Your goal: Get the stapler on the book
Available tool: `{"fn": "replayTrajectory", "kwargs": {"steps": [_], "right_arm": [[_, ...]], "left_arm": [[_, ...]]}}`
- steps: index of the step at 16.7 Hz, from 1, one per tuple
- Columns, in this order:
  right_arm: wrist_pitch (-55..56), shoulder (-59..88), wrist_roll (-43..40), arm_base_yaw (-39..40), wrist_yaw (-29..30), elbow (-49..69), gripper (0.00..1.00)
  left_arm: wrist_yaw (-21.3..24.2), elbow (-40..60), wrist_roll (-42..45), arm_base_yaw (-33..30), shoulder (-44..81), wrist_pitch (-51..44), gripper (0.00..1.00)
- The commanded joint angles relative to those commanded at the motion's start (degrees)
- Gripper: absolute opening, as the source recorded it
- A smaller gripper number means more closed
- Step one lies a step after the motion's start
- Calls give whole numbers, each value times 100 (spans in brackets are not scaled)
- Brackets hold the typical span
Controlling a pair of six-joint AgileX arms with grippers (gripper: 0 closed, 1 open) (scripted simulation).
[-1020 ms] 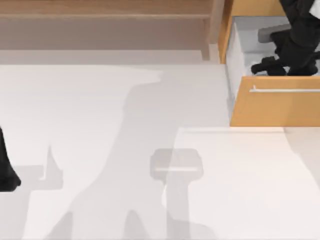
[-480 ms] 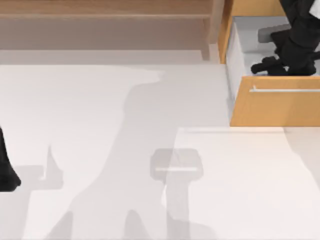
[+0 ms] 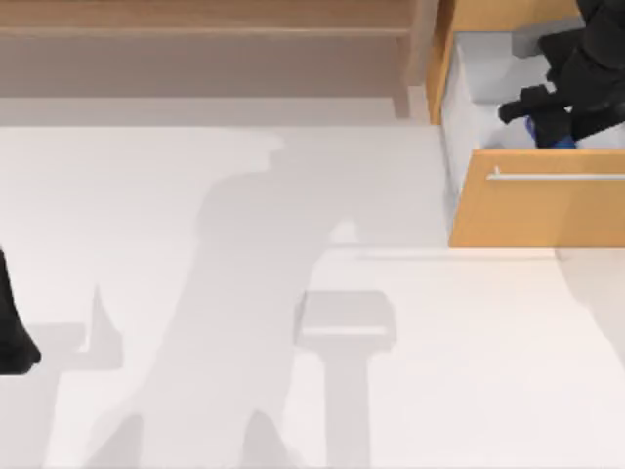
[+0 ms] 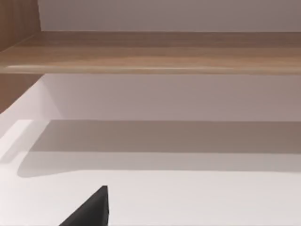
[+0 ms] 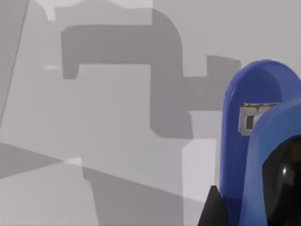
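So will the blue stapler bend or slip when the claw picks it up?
Probably not bend: the stapler looks like a hard, moulded blue shell. Its rounded, glossy surface might be a bit slippery. It sits in the open drawer by the right claw, looking small and likely light.

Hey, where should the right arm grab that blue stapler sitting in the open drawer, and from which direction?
Probably from above. The stapler lies inside the open drawer, whose walls and front block a sideways approach. Grip across the narrow blue body, mid-length, behind the rounded nose seen in the right wrist view. The right gripper already hangs over it; the left arm is parked at the table's left edge.
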Motion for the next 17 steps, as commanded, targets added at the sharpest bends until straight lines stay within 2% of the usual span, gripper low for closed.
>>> {"fn": "replayTrajectory", "kwargs": {"steps": [8,17], "right_arm": [[404,-2165,-376,-690,-424,-1254,0],[792,-4267,-672,-2014,-296,-4062,0]], "left_arm": [[0,0,0,0,0,0,100],[0,0,0,0,0,0,100]]}}
